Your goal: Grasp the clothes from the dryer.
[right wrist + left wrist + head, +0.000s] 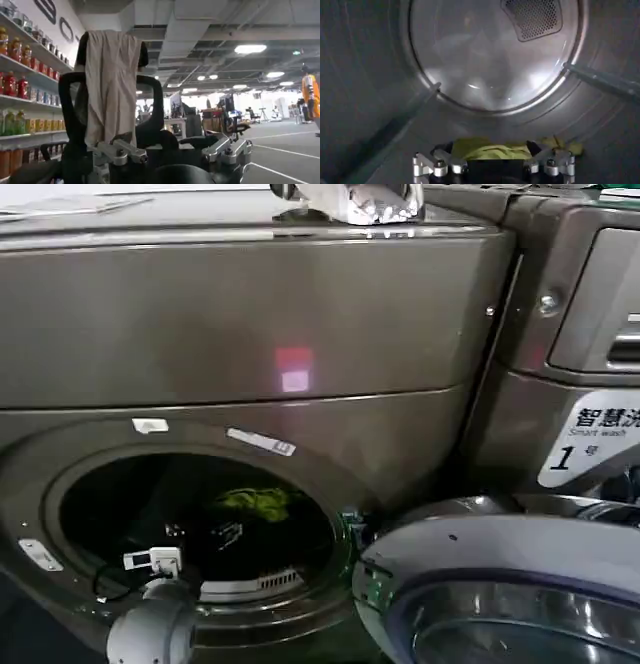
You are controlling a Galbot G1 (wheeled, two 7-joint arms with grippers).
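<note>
Left arm is reaching in through the porthole of the dryer (pixel 300 334), and the left gripper (pixel 492 155) sits deep in the drum with its fingers spread wide. Right between those open fingers, just beyond the tips, lies the clothes (pixel 490 149), a small yellow-green bunch on the drum floor. From the head view the same bundle (pixel 258 502) shows up past the arm, in the upper right part of the dark opening.

Now, the risks. The bunch is small and soft, so if the fingers come together too high they could pinch only a loose fold (or nothing at all) and the fabric would slide out on the way back. Too low, and the tips may scrape the curved metal of the drum and stall before closing. A bit of the cloth trails off beyond one finger, so part of it could drag or snag on the drum's lifter ribs (pixel 605 80) as the arm pulls out. There is also the porthole rim (pixel 45 504) to mind: the arm passes close to its lower edge, and a tilted exit might knock it. The open door (pixel 500 584) stands off to the side of the arm, near enough to matter.

The right gripper (pixel 172 150) is parked away from the machine, facing the room, fingers apart and holding nothing.
</note>
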